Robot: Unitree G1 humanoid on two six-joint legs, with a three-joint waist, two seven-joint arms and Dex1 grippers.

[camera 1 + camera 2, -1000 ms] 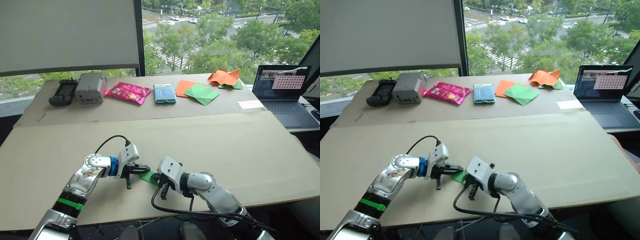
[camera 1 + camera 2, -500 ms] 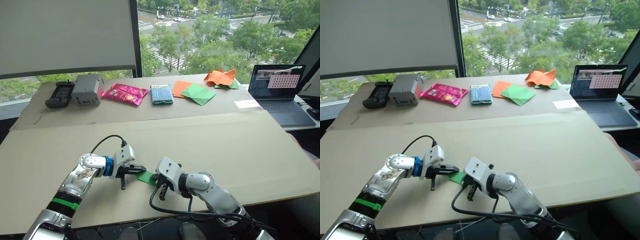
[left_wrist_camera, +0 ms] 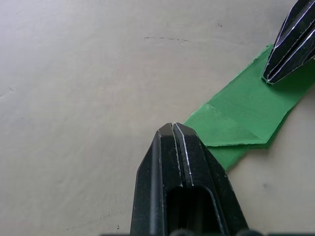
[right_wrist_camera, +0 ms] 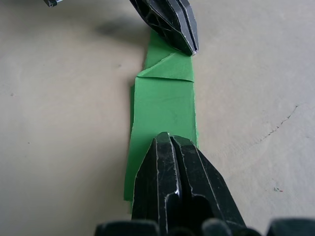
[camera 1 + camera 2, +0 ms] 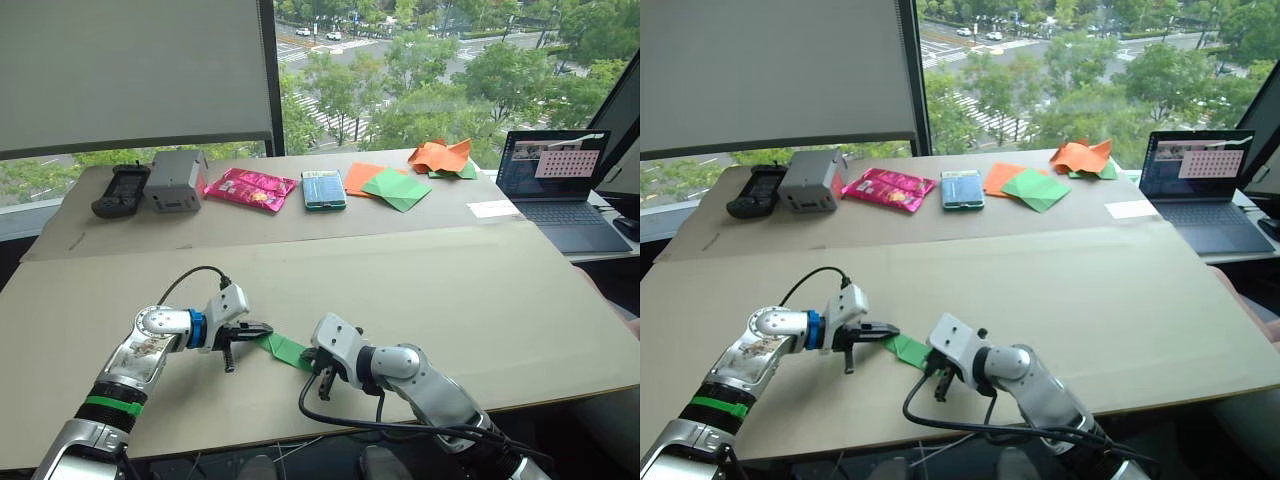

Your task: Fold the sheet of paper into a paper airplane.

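Now my left claw (image 5: 262,329) is sliding along the top of the sheet of paper (image 5: 285,349) toward one end, fingers closed and empty, in the lower left of the head view. My right claw (image 4: 170,140) is pressing down on the other end, also closed. Between them the folded green strip is lying on the cardboard table (image 5: 480,300).

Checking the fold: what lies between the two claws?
The folded green paper spans the gap between the left claw and right claw, each shut and resting on top of it, seen in both wrist views.
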